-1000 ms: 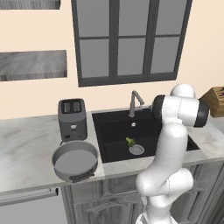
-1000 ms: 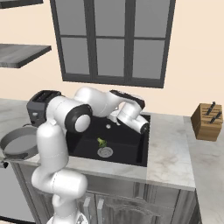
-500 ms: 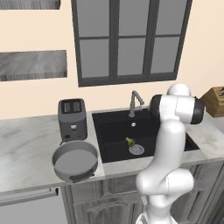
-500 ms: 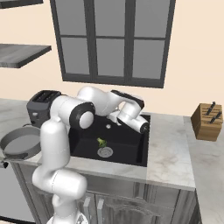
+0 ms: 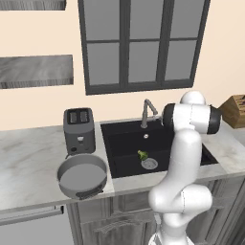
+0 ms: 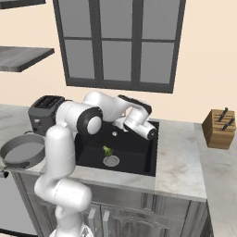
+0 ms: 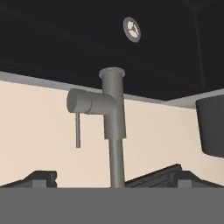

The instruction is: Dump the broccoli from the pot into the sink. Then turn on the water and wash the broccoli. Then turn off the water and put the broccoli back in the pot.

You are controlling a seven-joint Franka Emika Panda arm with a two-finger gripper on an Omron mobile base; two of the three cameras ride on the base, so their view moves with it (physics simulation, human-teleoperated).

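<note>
The sink (image 5: 125, 143), a big black basin set in the marble counter (image 5: 28, 162), is the landmark here. To its left on that counter the grey pot (image 5: 81, 176) stands upright and empty, in front of the dark toaster (image 5: 78, 129). At the sink's back edge rises the slim grey faucet (image 7: 111, 118), its thin lever (image 7: 78, 130) off one side of the body. The broccoli (image 5: 142, 154) lies on the sink floor just beside the silver drain (image 5: 150, 163), so dumping looks done and turning on the water is the step in hand. The gripper (image 7: 114, 183), above the sink's back right, faces the faucet with jaws spread wide, holding nothing. Best aim for the lever, not the spout, and nudge gently.
</note>
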